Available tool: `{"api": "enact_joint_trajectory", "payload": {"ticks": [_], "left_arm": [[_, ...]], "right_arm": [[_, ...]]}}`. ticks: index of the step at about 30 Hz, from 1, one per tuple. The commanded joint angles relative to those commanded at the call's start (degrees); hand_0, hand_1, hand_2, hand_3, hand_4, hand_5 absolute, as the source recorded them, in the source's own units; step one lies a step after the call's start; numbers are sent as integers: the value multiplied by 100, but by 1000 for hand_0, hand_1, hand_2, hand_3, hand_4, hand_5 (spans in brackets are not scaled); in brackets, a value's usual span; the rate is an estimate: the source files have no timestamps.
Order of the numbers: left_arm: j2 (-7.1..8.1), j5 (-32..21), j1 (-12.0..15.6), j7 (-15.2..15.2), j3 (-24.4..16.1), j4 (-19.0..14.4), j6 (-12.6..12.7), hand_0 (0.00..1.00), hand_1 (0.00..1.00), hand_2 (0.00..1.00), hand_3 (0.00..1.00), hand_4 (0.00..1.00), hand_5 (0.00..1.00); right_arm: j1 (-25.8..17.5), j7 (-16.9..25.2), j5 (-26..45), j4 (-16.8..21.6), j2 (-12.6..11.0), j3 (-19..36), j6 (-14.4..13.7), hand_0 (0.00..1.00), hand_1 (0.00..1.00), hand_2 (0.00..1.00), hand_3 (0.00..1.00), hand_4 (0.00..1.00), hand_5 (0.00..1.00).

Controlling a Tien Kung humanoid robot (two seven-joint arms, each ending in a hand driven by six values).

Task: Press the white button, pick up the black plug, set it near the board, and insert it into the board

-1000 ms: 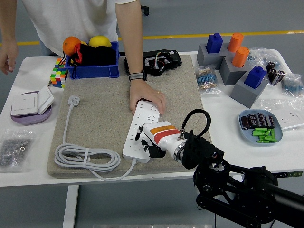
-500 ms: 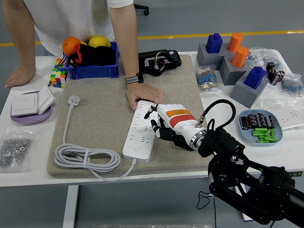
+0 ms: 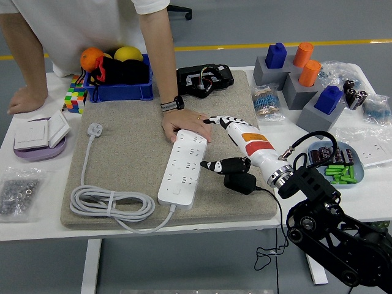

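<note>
A white power strip [image 3: 184, 166] lies lengthwise on the beige mat [image 3: 122, 153]. A person's hand [image 3: 184, 125] presses on its far end. My right hand [image 3: 215, 144], white with red and orange bands, hovers just right of the strip. Its fingers [image 3: 218, 120] are spread and it holds nothing. Its thumb points at the strip's right edge. The black plug [image 3: 239, 182] lies on the mat below the hand's palm, right of the strip, its black cable running off the table's front edge. The strip's own white plug [image 3: 95, 130] and coiled cable [image 3: 110, 202] lie at the left.
A blue bin [image 3: 119, 90] with fruit and a black device [image 3: 205, 78] stand at the back. Grey blocks [image 3: 300, 92] with blue and orange pegs and a blue dish [image 3: 336, 164] of batteries are at the right. A colour cube [image 3: 75, 97], a switch panel [image 3: 41, 133] and a bag of screws [image 3: 18, 193] are at the left.
My right hand left the strip's near end, swung right and back, and opened its fingers. The black plug now shows on the mat. The person leaned left, still holding the strip's far end.
</note>
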Motion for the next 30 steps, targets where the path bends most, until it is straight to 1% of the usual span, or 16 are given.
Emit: {"api": "enact_joint_trajectory", "payload": {"ticks": [1, 3, 4, 5, 8, 9, 10, 13, 15, 16, 19, 21, 22, 27, 28, 30], "left_arm": [[-1, -5, 0, -2, 3, 0, 0, 625, 631, 641, 695, 587, 377], [-3, -24, 0, -6, 10, 0, 2, 625, 631, 641, 695, 587, 377], [-4, -16, 0, -5, 0, 0, 2, 625, 631, 641, 695, 587, 378], [-4, -6, 1, -4, -15, 0, 3, 625, 631, 641, 695, 587, 378], [-5, 12, 4, -2, -41, 0, 4, 625, 631, 641, 695, 587, 378], [-6, 14, 5, -2, -45, 0, 4, 625, 631, 641, 695, 587, 378], [-7, 15, 5, -2, -47, 0, 4, 625, 631, 641, 695, 586, 378], [-12, 4, 0, -4, -37, 0, 4, 625, 631, 641, 695, 586, 378], [-14, -35, -6, -16, -4, 0, 8, 625, 631, 641, 695, 586, 378], [-16, -42, -13, -17, 2, 0, 9, 625, 631, 641, 695, 587, 378], [-17, -60, -21, -21, 27, 0, 7, 625, 631, 641, 695, 587, 378], [-19, -38, -22, -21, 7, 0, 7, 625, 631, 641, 695, 587, 378], [-20, -26, -20, -18, -4, 0, 6, 625, 631, 640, 695, 587, 376], [-21, 12, -7, -11, -42, 0, 4, 625, 631, 640, 695, 587, 376], [-21, 16, -4, -10, -48, 0, 4, 625, 631, 640, 695, 586, 376], [-21, 33, -1, -8, -61, 0, 4, 625, 631, 640, 695, 586, 376]], "right_arm": [[-18, -13, -2, -14, -10, 21, 24, 921, 912, 908, 915, 998, 537], [-129, -97, 15, -104, -90, 92, 205, 921, 912, 908, 915, 998, 537], [-185, -122, 42, -148, -131, 106, 288, 907, 890, 879, 902, 998, 535], [-237, -113, 94, -190, -165, 108, 346, 907, 890, 879, 902, 998, 535], [-379, -56, 225, -282, -240, 75, 379, 907, 890, 879, 902, 998, 535], [-430, -27, 247, -310, -256, 59, 338, 907, 890, 879, 902, 998, 535], [-467, -2, 263, -337, -262, 46, 284, 891, 902, 879, 896, 998, 474], [-574, 167, 280, -451, -265, 20, 13, 891, 902, 879, 896, 998, 474], [-631, 325, 290, -534, -256, 8, -240, 891, 902, 879, 896, 998, 474], [-654, 403, 291, -576, -250, 10, -323, 812, 794, 775, 830, 998, 318], [-707, 605, 315, -665, -247, 3, -512, 812, 794, 775, 830, 998, 318], [-738, 719, 326, -708, -247, 0, -592, 812, 794, 775, 830, 998, 318], [-755, 777, 332, -733, -246, -1, -619, 743, 718, 691, 771, 998, 187], [-813, 914, 415, -823, -256, -24, -662, 743, 718, 691, 771, 998, 187], [-817, 929, 427, -833, -258, -30, -672, 656, 659, 644, 691, 975, 146], [-813, 997, 469, -876, -257, -54, -733, 656, 659, 644, 691, 975, 146]]}}
